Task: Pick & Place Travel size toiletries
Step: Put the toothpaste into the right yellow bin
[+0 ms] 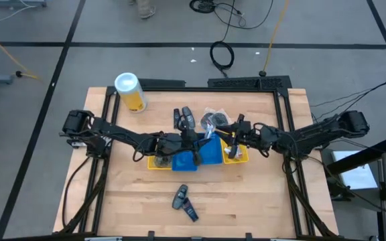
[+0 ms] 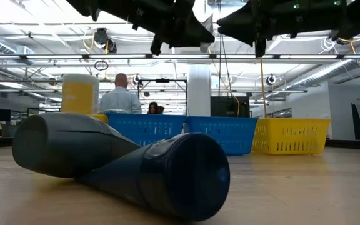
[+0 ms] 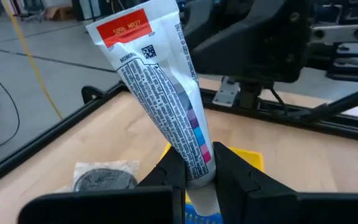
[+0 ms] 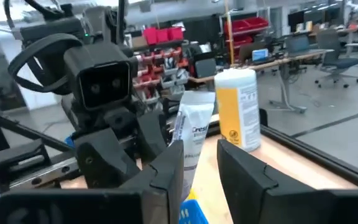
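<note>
My left gripper (image 1: 203, 139) hovers over the blue bins (image 1: 210, 155), shut on a white tube (image 3: 160, 87) with a red label at its crimped end. My right gripper (image 4: 197, 168) is open above the right yellow bin (image 1: 236, 156), facing the tube (image 4: 191, 134) without touching it. A dark grey piece (image 2: 61, 144) and a navy mini bottle (image 2: 180, 178) lie side by side on the near table (image 1: 185, 201). More dark items (image 1: 183, 118) and clear packets (image 1: 213, 119) lie beyond the bins. One packet (image 3: 104, 177) lies flat. My left gripper holds the white tube by its narrow cap end (image 3: 197, 168), pinched between the two fingers (image 3: 169, 171). The tube is lifted clear over the bins. Its wide crimped end (image 3: 132, 25) points up from the fingers.
A big yellow canister with a white lid (image 1: 131, 90) stands at the table's far left. Another yellow bin (image 1: 156, 163) sits left of the blue ones. The near half of the table holds only the two dark items. People stand in the room behind (image 2: 120, 97).
</note>
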`<state>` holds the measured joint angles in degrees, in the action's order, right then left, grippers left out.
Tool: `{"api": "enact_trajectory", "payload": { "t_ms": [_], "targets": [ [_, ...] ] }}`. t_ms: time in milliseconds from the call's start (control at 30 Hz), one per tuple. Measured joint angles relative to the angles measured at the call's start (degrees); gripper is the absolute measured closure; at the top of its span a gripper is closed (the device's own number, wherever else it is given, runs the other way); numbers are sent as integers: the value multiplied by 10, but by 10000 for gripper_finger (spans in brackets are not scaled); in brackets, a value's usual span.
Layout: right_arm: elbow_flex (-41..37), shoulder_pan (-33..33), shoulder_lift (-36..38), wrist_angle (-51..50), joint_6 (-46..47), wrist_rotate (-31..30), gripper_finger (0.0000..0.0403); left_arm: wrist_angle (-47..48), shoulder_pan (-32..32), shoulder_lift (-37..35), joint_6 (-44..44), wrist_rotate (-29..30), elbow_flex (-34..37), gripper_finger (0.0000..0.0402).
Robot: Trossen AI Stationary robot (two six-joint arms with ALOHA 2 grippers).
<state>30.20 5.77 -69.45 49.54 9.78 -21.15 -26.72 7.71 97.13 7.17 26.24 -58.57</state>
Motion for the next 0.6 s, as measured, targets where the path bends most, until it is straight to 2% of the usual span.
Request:
{"api": "enact_trajectory", "payload": {
  "t_ms": [167, 300, 600],
  "targets": [
    [0, -8, -24, 53, 0, 7, 314, 0, 0, 3, 0, 9, 0, 361],
    [0, -10, -42, 99, 13, 48, 314, 3, 0, 3, 0, 16, 0, 361],
    [32, -33, -86, 102, 12, 49, 314, 2, 1, 2, -11, 30, 1, 363]
  ]
}}
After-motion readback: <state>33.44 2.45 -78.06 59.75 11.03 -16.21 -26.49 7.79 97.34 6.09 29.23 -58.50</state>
